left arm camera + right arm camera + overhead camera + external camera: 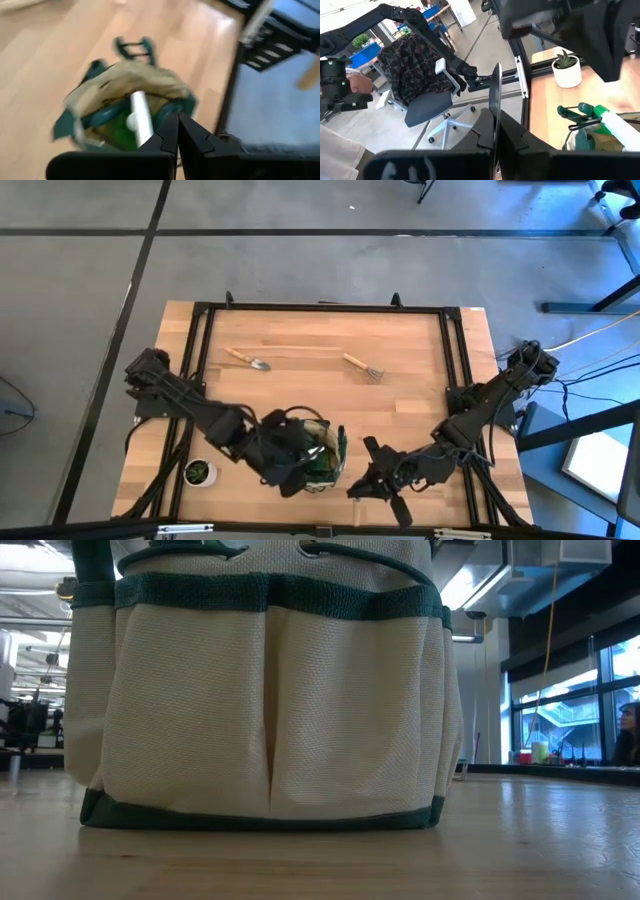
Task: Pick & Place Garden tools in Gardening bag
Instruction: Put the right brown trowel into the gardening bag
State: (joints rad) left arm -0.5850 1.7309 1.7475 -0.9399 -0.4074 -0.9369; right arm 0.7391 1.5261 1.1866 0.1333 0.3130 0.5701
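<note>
The gardening bag (326, 442) stands upright on its base near the table's front edge; in the low view the bag (270, 690) fills most of the picture. A green spray bottle with a white trigger (139, 117) sticks out of its open top. My left gripper (177, 125) hangs shut just above the bag's rim, with nothing between its fingers. My right gripper (354, 489) is shut on a metal-bladed tool, just right of the bag and pointing toward it. A wooden-handled trowel (248, 359) and a wooden-handled fork (364, 366) lie flat on the far half of the table.
A small potted plant in a white pot (199, 471) stands at the front left corner, also seen as the white pot (568, 71). A black frame (320, 307) runs around the tabletop. An office chair (427, 97) stands off the table.
</note>
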